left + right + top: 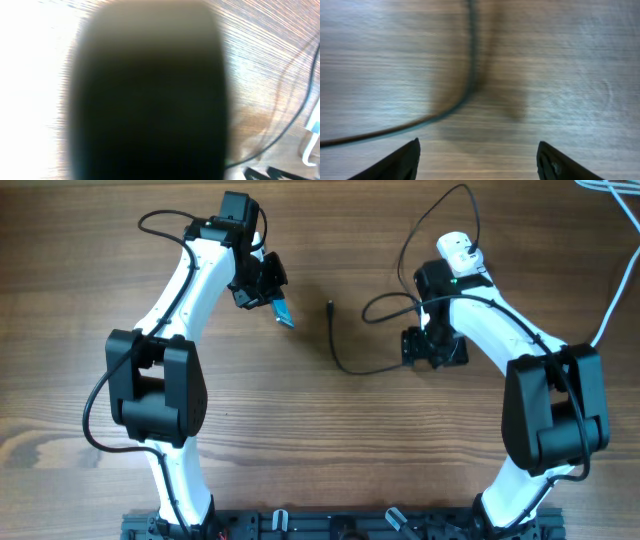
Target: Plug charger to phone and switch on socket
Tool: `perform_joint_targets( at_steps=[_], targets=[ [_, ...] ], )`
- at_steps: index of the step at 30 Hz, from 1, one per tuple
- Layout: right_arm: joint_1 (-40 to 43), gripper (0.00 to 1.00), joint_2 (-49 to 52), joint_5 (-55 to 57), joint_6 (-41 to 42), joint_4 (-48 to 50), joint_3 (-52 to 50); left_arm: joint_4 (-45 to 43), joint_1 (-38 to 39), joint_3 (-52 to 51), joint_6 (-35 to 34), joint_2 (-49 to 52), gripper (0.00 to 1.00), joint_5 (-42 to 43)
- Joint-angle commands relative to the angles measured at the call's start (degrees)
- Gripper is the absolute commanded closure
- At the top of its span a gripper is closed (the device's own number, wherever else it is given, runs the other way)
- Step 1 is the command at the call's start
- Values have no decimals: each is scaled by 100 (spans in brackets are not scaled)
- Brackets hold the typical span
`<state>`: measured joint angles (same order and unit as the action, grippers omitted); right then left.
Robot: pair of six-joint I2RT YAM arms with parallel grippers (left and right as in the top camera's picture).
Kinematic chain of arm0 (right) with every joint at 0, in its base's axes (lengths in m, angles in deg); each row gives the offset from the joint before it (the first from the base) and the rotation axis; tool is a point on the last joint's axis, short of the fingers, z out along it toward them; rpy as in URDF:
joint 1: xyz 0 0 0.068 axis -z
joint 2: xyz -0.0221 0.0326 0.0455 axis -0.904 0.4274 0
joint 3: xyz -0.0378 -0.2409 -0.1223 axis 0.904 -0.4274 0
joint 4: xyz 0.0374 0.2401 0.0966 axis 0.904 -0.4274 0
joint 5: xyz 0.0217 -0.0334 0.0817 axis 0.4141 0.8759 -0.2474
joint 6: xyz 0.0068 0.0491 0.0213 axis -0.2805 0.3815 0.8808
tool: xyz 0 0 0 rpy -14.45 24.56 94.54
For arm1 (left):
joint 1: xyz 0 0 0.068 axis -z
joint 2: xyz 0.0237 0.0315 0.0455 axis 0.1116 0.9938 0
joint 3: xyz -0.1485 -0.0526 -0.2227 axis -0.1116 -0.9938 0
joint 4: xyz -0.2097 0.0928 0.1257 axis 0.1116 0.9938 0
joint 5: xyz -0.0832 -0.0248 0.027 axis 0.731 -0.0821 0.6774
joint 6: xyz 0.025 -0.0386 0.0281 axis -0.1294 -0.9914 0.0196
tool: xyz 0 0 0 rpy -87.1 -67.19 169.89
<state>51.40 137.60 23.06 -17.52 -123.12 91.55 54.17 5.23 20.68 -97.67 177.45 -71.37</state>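
The phone (285,312), its cyan-blue screen glowing, hangs tilted above the table at the tip of my left gripper (270,294), which is shut on it. A blurred dark shape (150,95) fills the left wrist view and hides the fingers. The charger's black plug tip (330,306) lies on the wood just right of the phone. Its thin cable (350,369) curves toward my right gripper (420,348). That gripper (477,161) stands open low over bare wood, with the cable (470,75) ahead of its fingers (407,161). The white socket (459,251) lies at the back right, partly under the right arm.
A thick white cord (616,288) runs along the table's right edge. The charger cable loops up past the socket to the back edge (462,192). Both arm bases stand at the front edge of the wooden table (320,450).
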Motion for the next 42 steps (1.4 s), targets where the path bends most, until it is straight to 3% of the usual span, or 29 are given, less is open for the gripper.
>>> perform_joint_targets(
  at_steps=[1, 3, 5, 6, 7, 9, 10, 15, 21, 27, 32, 38, 39, 42],
  targets=[
    [-2, 20, 35, -1261, -243, 146, 551, 4, -28, -31, 24, -136, 96, -284],
    [-2, 0, 37, -2192, -632, 691, 560, 7, -28, -31, 24, -136, 96, -284],
    [-2, 0, 37, -2916, -844, 1263, 509, 11, -28, -31, 24, -136, 96, -282],
    [-2, 10, 37, -2979, -793, 1423, 487, 22, -28, -31, 24, -136, 96, -284],
    [-2, 45, 37, -2889, -638, 1565, 437, 28, -28, -31, 24, -136, 96, -284],
    [-2, 92, 37, -2380, -68, 1609, 323, 31, -28, -31, 24, -136, 96, -284],
    [-2, 96, 37, -2061, 195, 1574, 249, 28, -28, -31, 24, -136, 96, -284],
    [-2, 96, 39, -1172, 332, 1613, -452, 26, -28, -31, 24, -136, 96, -284],
    [4, 95, 37, 1167, 1027, 938, -767, 26, -28, -31, 4, -136, 96, -280],
    [2, 90, 37, 828, 743, 573, -151, 26, -28, -31, 4, -136, 96, -282],
    [-4, 77, 37, -1764, 588, 892, 33, 7, -28, -31, 4, -136, 96, -282],
    [-219, 20, 37, -1659, 780, 1189, 2, -2, -28, -31, 4, -136, 96, -282],
    [-284, 14, 37, -1602, 914, 1189, 2, -2, -28, -31, 4, -136, 96, -282],
    [-485, 9, 37, -1530, 909, 1274, 2, -22, -28, -31, 2, -136, 96, -282]
  ],
)
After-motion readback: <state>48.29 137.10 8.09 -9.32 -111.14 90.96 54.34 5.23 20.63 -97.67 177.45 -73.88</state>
